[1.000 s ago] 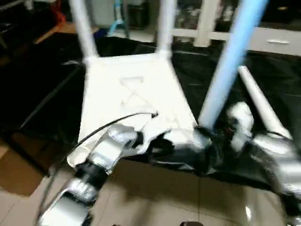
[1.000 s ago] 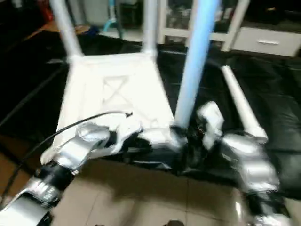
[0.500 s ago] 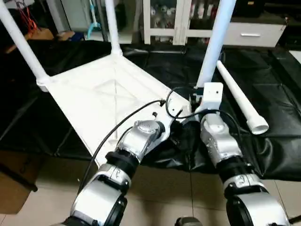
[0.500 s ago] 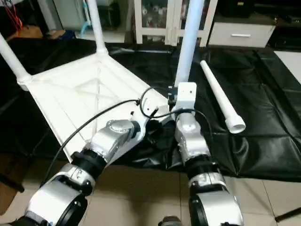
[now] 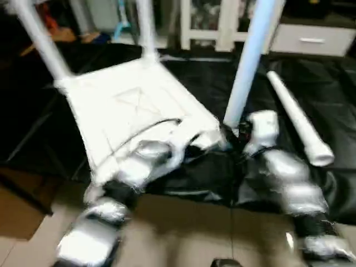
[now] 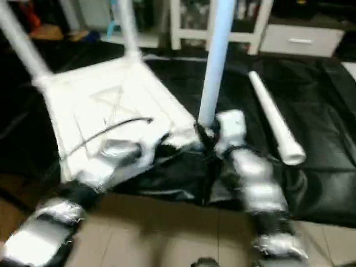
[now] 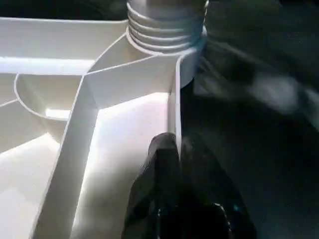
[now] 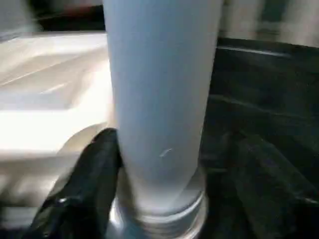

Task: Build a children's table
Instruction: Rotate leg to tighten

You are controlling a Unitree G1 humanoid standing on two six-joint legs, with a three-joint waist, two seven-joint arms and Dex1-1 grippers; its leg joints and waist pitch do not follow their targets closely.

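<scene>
Three long white tubular legs stand up from the white square plastic tabletop [image 5: 133, 111], which lies ribbed side up on a black sheet [image 5: 311, 83]; a fourth leg [image 5: 297, 119] lies loose beside it. My head has swung since a moment ago; the tabletop has turned too, with its standing legs. My left gripper [image 7: 177, 149] pinches the tabletop's rim. My right gripper [image 8: 162, 184] clamps the near-corner leg [image 8: 159, 99], its threads partly exposed.

Black sheet [image 5: 311, 100] on a raised table, tiled floor [image 5: 183, 233] below, white cabinet [image 5: 300, 39] behind.
</scene>
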